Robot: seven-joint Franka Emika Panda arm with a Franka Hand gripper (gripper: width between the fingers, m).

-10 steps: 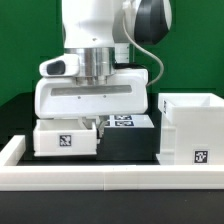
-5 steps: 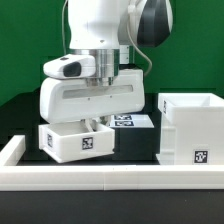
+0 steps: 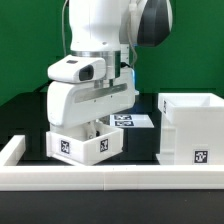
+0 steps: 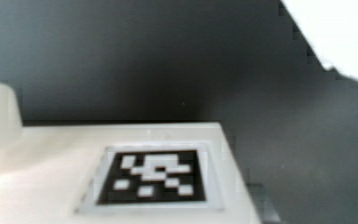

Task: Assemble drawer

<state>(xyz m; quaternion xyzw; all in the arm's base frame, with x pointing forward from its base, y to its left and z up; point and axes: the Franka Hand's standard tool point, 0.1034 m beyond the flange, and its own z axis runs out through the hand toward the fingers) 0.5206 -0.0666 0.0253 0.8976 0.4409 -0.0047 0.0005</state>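
Note:
My gripper (image 3: 95,127) is shut on a small white drawer tray (image 3: 85,146) and holds it level just above the black table. The tray's front tag faces the camera. In the wrist view the tray's white face (image 4: 51,170) and its tag (image 4: 155,177) fill the near part; my fingers do not show there. The large hollow white box (image 3: 190,125) stands at the exterior view's right, apart from the tray, with a tag low on its front. A second white tagged part (image 3: 128,121) lies behind my hand, mostly hidden.
A low white border wall (image 3: 110,176) runs along the front and up the exterior view's left side (image 3: 12,150). A white surface shows in a corner of the wrist view (image 4: 336,30). A green backdrop stands behind.
My hand has turned with the small tray, which has swung with it. The large box has not moved.

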